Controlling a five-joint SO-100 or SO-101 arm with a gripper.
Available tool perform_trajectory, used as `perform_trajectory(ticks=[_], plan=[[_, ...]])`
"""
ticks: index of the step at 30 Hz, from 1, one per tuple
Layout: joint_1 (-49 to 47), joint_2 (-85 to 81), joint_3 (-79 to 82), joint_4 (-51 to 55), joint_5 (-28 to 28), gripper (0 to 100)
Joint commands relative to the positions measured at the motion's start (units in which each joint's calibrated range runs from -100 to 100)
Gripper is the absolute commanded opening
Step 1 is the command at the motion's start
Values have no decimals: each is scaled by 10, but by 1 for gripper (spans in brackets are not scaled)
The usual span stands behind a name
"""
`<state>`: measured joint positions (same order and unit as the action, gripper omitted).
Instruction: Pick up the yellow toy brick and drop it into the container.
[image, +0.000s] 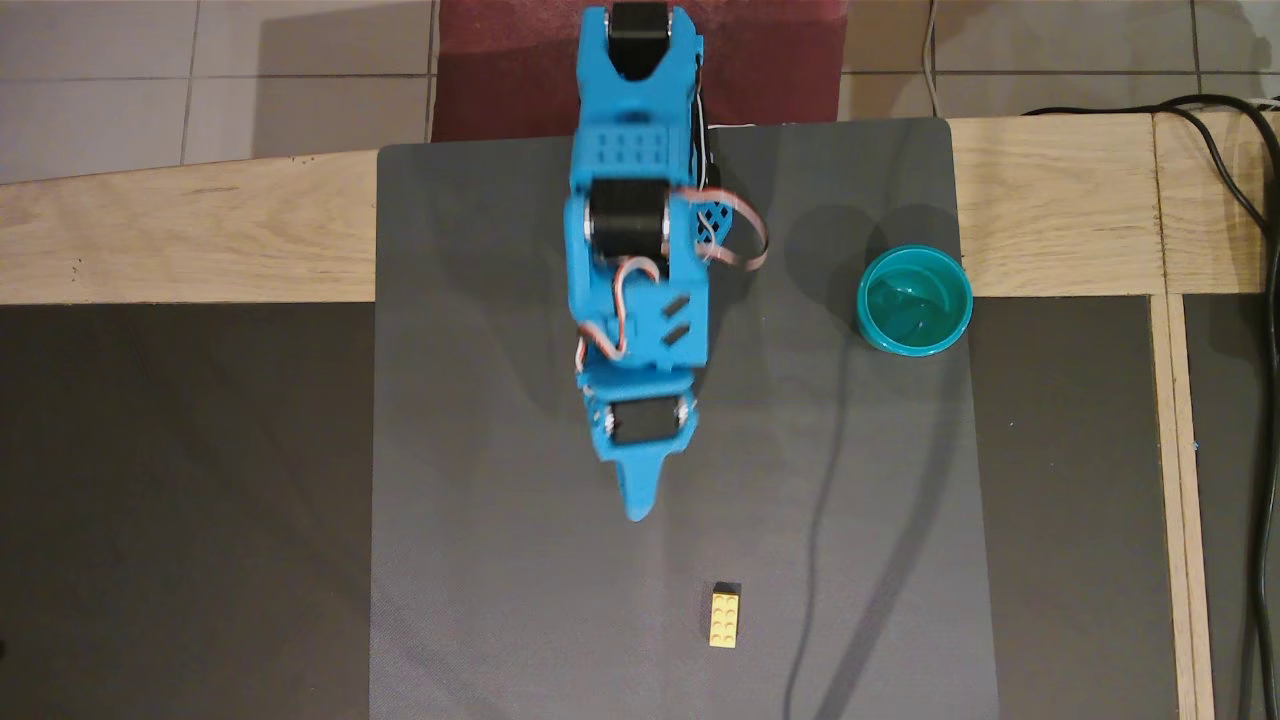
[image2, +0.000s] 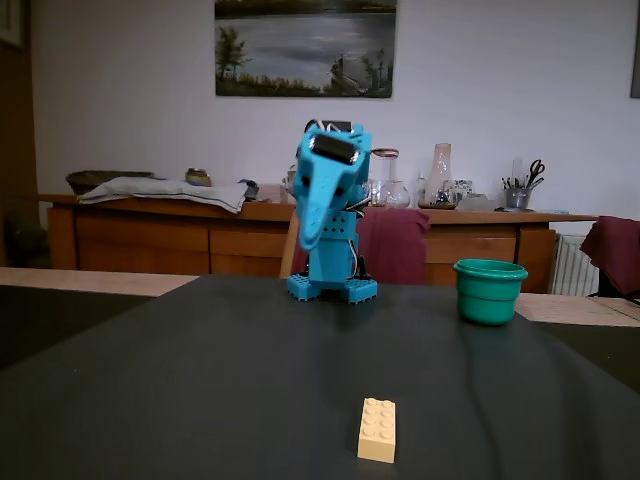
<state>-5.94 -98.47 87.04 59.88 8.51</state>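
The yellow toy brick (image: 725, 617) lies flat on the grey mat, studs up, its dark end toward the arm; it also shows in the fixed view (image2: 378, 430). The teal-green cup (image: 914, 300) stands upright and empty at the mat's right edge in the overhead view, and on the right in the fixed view (image2: 489, 291). My blue gripper (image: 638, 508) hangs above the mat's middle, raised well off the surface in the fixed view (image2: 309, 238). Its fingers look closed together with nothing in them. It is short of the brick and to its left in the overhead view.
The grey mat (image: 480, 520) lies over a wooden table with dark panels on both sides. A black cable (image: 1268, 330) runs down the far right edge in the overhead view. The arm's base (image2: 332, 288) stands at the mat's far end.
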Motion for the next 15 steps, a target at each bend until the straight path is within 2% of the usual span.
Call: perform_trajectory(ticks=[1,6,15], plan=[[-20,3,-38,13,8,0],[-52,45,-120,16,8,0],[-93,424,-383,9,8,0]])
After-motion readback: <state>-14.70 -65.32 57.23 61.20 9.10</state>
